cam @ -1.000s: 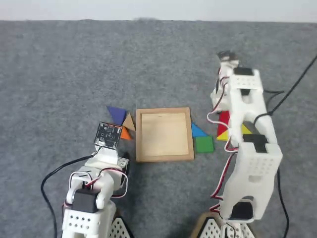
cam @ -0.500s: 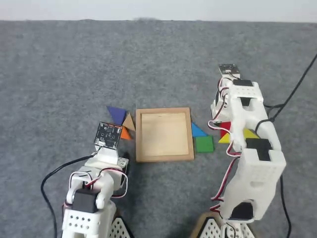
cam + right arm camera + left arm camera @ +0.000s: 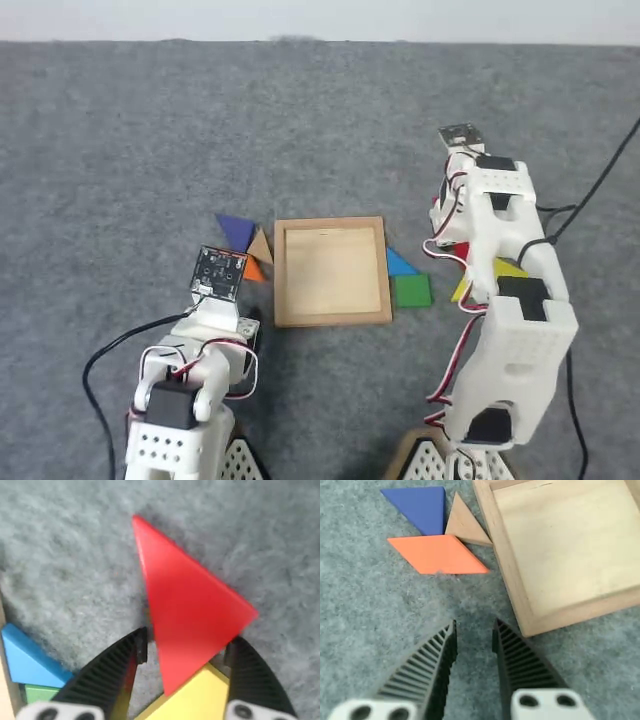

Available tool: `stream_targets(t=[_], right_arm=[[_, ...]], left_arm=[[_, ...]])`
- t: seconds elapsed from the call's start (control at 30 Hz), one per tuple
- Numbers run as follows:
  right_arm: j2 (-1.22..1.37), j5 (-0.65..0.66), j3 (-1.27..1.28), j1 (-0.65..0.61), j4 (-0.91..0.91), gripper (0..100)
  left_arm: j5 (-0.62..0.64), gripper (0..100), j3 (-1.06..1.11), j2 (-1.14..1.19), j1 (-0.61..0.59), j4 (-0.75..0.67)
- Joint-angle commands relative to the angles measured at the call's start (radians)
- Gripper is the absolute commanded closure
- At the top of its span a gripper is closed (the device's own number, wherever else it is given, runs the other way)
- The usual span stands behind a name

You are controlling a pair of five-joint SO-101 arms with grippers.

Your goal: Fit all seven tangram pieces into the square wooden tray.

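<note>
Presently my right claw (image 3: 185,647) stands released, jaws straddling the red triangle (image 3: 190,605), which lies on the worktop (image 3: 150,150) against the yellow piece (image 3: 195,695), right of the tray (image 3: 332,318). I should centre it, clench on opposite edges, then lift level. My left claw (image 3: 474,630) hangs released, empty.

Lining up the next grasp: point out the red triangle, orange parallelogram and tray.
red triangle (image 3: 190,605), right wrist view, face centre
orange parallelogram (image 3: 437,554), left wrist view, face centre
tray (image 3: 330,318), high view, near rim
</note>
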Motion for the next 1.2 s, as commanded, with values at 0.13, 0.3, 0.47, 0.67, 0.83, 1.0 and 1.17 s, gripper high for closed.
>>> stream_targets(t=[0.13,0.3,0.47,0.67,0.83,1.0,1.17], right_arm=[[-0.087,0.181,-0.094,0.012,0.024,71.3],[-0.061,0.259,-0.161,0.005,0.024,71.3],[0.039,0.261,-0.244,0.033,0.025,69.2],[0.147,0.278,-0.313,0.027,0.03,64.9],[0.205,0.292,-0.344,0.033,0.051,66.3],[0.208,0.295,-0.353,-0.01,0.165,66.3],[0.208,0.284,-0.351,-0.016,0.205,66.0]], left_arm=[[-0.005,89,-0.005,-0.014,-0.002,0.002],[-0.005,89,-0.005,-0.014,-0.002,0.002],[-0.005,89,-0.005,-0.014,0.0,0.002],[-0.005,89,-0.005,-0.014,0.002,0.002],[-0.005,89,-0.005,-0.014,0.003,0.002],[-0.005,89,-0.005,-0.014,0.005,0.002],[-0.005,89,-0.005,-0.014,0.005,0.002]])
